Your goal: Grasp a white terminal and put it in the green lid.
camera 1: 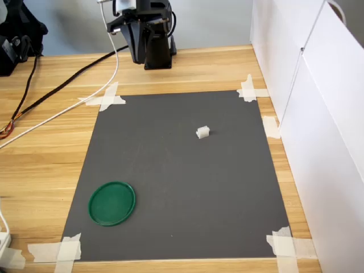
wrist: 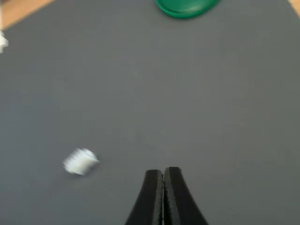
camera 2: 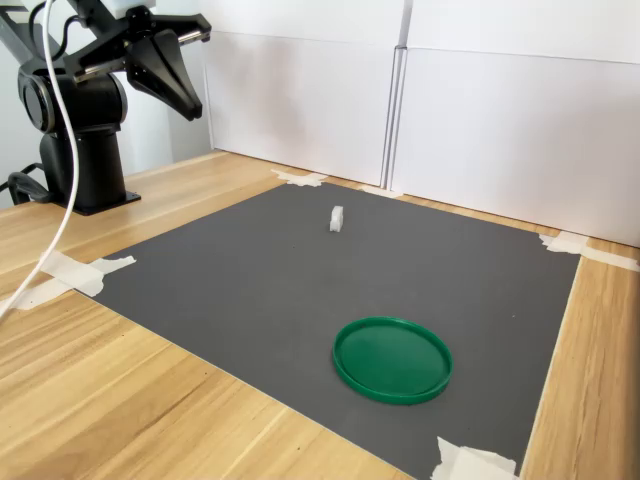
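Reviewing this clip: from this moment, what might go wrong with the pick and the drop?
1. The tool is shut and raised far from the white terminal; it must open before descending, or it would likely knock the piece away.
2. The terminal is tiny and stands loose on the dark mat, so a slightly off-centre grip may tip or flick it.
3. The green lid looks shallow-rimmed; a high release might bounce out.

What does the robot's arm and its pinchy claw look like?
The arm is black, with a chunky rounded base. Its gripper has two black fingers that taper to narrow tips. A white cable hangs beside the arm.
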Action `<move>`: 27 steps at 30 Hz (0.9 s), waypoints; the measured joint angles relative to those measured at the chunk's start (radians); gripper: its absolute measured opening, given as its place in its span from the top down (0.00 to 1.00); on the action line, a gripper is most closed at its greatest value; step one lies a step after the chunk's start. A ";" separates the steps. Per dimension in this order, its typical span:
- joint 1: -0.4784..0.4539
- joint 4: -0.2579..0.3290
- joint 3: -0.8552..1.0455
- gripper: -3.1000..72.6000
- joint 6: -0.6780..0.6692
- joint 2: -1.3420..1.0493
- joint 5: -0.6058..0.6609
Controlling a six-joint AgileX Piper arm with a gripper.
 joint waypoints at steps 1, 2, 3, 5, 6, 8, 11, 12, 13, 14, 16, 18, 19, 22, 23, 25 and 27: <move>0.000 0.007 -0.035 0.99 -0.011 0.038 0.008; 0.000 0.012 -0.068 0.99 -0.023 0.076 0.014; 0.000 0.015 -0.093 0.99 -0.039 0.106 0.017; 0.000 0.018 -0.155 0.99 -0.083 0.180 0.018; 0.000 0.018 -0.183 0.99 -0.104 0.216 0.018; 0.000 0.018 -0.238 0.99 -0.166 0.278 0.021; 0.017 0.011 -0.318 0.99 -0.254 0.371 0.047; 0.033 0.003 -0.340 0.99 -0.285 0.398 0.059; 0.057 -0.011 -0.367 0.99 -0.315 0.423 0.073; 0.086 -0.026 -0.393 0.99 -0.343 0.447 0.084; 0.145 -0.060 -0.435 0.99 -0.394 0.486 0.102; 0.202 -0.095 -0.475 0.99 -0.439 0.525 0.109; 0.229 -0.111 -0.492 0.99 -0.459 0.542 0.112; 0.294 -0.147 -0.536 0.99 -0.491 0.582 0.118; 0.315 -0.155 -0.548 0.99 -0.496 0.594 0.118; 0.357 -0.160 -0.569 0.99 -0.502 0.619 0.113; 0.398 -0.162 -0.583 0.99 -0.502 0.643 0.097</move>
